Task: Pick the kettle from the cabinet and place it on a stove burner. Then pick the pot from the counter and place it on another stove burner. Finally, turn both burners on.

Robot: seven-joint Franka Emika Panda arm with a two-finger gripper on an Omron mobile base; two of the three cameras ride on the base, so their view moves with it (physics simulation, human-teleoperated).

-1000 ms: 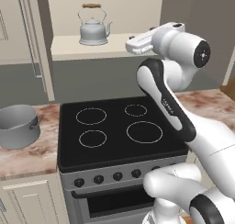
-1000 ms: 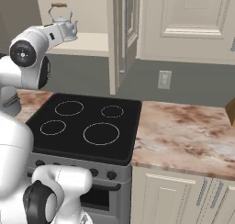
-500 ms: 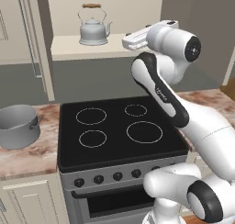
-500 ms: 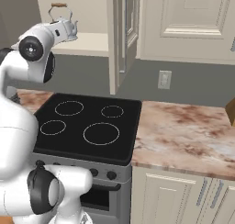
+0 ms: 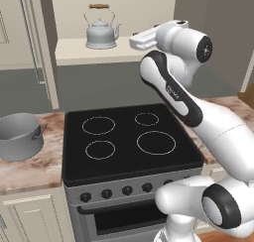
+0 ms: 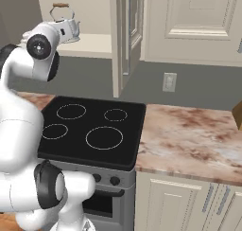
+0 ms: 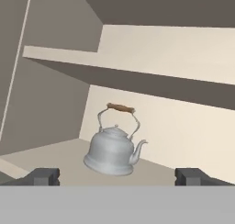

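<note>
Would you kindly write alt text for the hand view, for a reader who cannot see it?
A small silvery kettle with a wooden-topped wire handle stands on a beige cabinet shelf, its spout pointing to the right of the picture. The open gripper faces it, the two dark fingertips spread wide at the bottom, touching nothing.

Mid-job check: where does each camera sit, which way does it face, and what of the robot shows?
Left base view: behind the arm's left, looking down over stove, pot, kettle; arm rises lower right.
Right base view: behind its right, over stove, counter; arm lower left.
Hand view: on the hand, facing the kettle on the cabinet shelf; open claw tips below.
All three share the kettle.
</note>
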